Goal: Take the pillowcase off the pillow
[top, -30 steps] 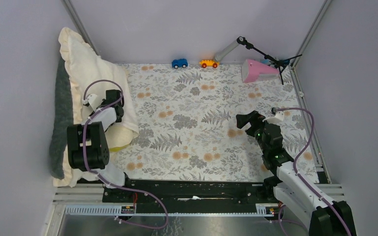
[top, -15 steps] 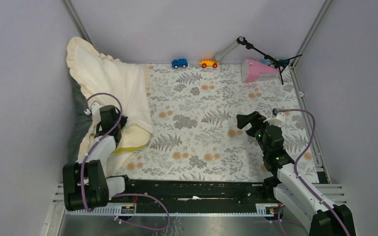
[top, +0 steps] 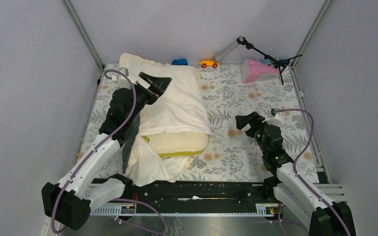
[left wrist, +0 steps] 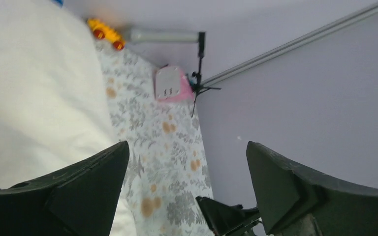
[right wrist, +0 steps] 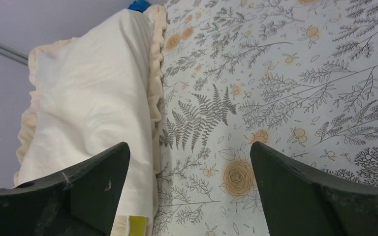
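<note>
Both grippers are released, jaws wide apart with nothing between them. The left gripper (top: 162, 84) (left wrist: 187, 147) hangs over the far left part of the pillowcase (top: 177, 101) (left wrist: 29, 88). From its wrist camera the cream cloth fills the space below and beside one finger, ungripped. The right gripper (top: 239, 123) (right wrist: 189, 147) hovers over the bare flowered table (top: 236, 93) (right wrist: 275, 98), just to the right of the pillowcase's ruffled edge (right wrist: 93, 98).

The pillowcase lies on the left half of the table, covering the far part of the pillow (top: 179, 143). The pillow's near end sticks out of it, showing the quilted yellow face and yellow-green band. Loose cloth is bunched at the near left of it.

At the far wall stand an orange toy car (top: 208, 63) (left wrist: 106, 33), a blue toy car (top: 179, 61) half hidden behind the cloth, and a pink object (top: 256, 71) (left wrist: 170, 83).
</note>
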`<state>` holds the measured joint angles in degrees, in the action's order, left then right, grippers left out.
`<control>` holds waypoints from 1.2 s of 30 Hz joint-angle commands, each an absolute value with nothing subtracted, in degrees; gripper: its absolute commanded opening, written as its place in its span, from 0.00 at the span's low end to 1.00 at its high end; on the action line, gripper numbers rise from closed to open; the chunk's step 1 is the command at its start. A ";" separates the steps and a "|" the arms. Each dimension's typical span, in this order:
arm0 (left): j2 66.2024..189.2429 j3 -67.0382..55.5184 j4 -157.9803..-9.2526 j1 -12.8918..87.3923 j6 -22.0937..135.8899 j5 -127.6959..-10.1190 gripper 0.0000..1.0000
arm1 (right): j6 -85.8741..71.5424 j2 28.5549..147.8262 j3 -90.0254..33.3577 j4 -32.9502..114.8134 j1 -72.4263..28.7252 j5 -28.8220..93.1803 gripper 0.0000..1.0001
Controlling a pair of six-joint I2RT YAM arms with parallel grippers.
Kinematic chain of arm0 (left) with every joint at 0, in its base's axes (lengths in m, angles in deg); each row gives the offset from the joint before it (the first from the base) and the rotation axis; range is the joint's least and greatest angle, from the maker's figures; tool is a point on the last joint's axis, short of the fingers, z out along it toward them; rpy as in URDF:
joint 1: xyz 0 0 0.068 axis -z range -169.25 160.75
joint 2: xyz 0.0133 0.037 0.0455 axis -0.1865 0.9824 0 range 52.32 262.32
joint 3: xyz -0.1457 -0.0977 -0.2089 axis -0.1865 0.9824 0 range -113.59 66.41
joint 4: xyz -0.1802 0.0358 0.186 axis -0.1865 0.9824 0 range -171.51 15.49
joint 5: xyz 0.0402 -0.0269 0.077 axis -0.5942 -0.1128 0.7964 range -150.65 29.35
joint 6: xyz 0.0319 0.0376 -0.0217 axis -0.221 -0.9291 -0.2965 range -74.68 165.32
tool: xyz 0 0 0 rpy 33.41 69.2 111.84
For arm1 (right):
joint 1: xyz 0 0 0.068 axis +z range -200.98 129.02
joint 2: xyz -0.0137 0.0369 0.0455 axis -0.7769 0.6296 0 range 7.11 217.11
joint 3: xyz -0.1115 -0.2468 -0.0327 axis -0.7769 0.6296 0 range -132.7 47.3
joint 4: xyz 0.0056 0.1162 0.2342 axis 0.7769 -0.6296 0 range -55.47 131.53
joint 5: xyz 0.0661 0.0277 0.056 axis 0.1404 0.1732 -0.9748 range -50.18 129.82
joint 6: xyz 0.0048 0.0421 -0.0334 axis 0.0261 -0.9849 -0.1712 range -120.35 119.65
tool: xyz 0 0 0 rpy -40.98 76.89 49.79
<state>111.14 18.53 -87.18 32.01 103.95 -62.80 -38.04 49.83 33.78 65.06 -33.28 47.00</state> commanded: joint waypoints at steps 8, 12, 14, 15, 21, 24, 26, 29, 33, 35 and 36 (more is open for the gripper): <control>104.79 17.51 -66.08 32.64 87.56 -41.35 0.99 | -37.80 62.69 28.62 70.84 -33.05 31.89 1.00; 99.97 24.24 -59.79 28.98 94.42 -37.42 0.99 | -37.31 73.85 24.73 74.86 -32.28 19.09 1.00; 97.67 27.51 -58.30 27.32 94.68 -36.09 0.99 | -36.45 79.10 20.78 73.49 -30.63 15.66 1.00; 96.77 28.75 -57.57 26.60 94.64 -35.37 0.99 | -35.70 81.35 19.49 72.46 -29.69 14.83 1.00; 97.83 31.87 -53.51 24.02 97.01 -38.01 0.99 | -32.92 88.60 14.31 68.78 -24.50 15.19 0.99; 100.06 33.43 -55.20 23.98 96.39 -41.99 0.99 | -31.74 91.50 11.65 65.82 -21.87 17.21 0.99; 100.51 34.46 -57.48 24.01 94.25 -45.81 0.91 | -32.34 93.67 10.02 65.68 -20.45 17.09 0.99; 99.23 37.52 -63.24 24.02 91.21 -53.32 0.74 | -34.10 97.34 7.61 66.53 -19.45 15.17 0.96; 98.64 42.06 -70.81 24.17 91.63 -64.47 0.44 | -36.17 102.41 3.20 65.52 -19.46 14.92 0.71; 99.85 42.95 -72.47 24.90 92.40 -66.60 0.28 | -36.57 105.47 -0.73 63.87 -19.51 14.77 0.51; 100.52 43.14 -72.59 25.64 92.70 -66.60 0.21 | -36.57 106.66 -2.68 62.73 -19.55 14.84 0.43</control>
<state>99.32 41.79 -65.39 23.79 91.60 -55.37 -35.25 102.46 4.73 65.51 -19.84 15.88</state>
